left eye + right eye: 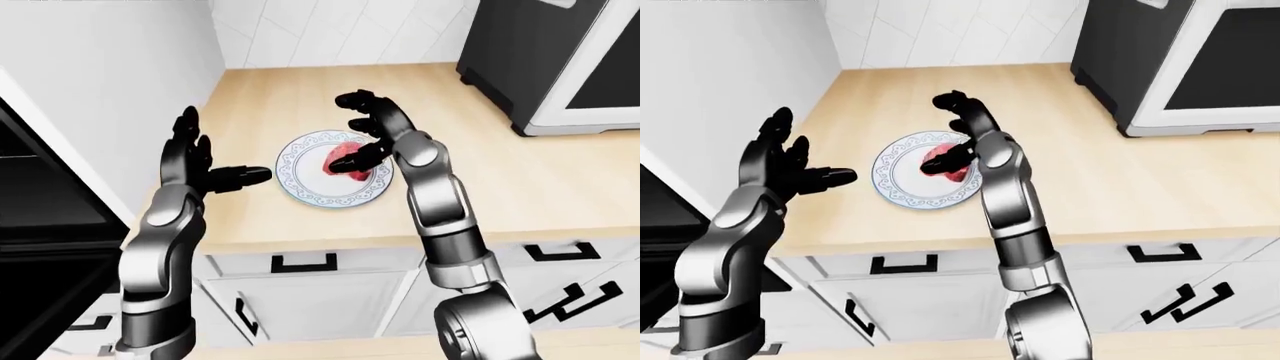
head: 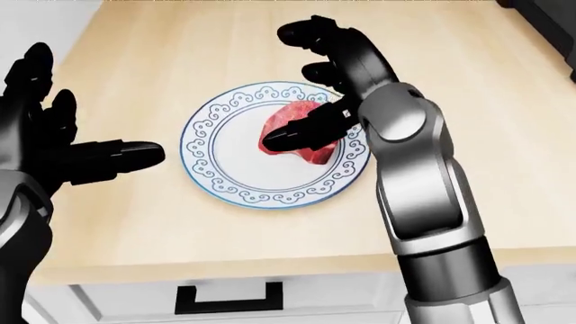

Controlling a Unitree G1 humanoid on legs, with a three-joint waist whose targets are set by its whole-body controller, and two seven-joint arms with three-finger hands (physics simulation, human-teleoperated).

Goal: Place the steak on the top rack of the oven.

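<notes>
Where the plate (image 2: 219,177) sits, steak (image 2: 304,128) under right hand (image 2: 317,88).

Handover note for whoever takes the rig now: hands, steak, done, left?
Right hand: open, over the steak, one finger lying across it, no grip.
Left hand: open, empty, at the head view's left, off the plate.
Steak lies on the plate on the wooden counter.
Done: nothing placed.
Left: grasp the steak, carry it to the oven's top rack.
</notes>
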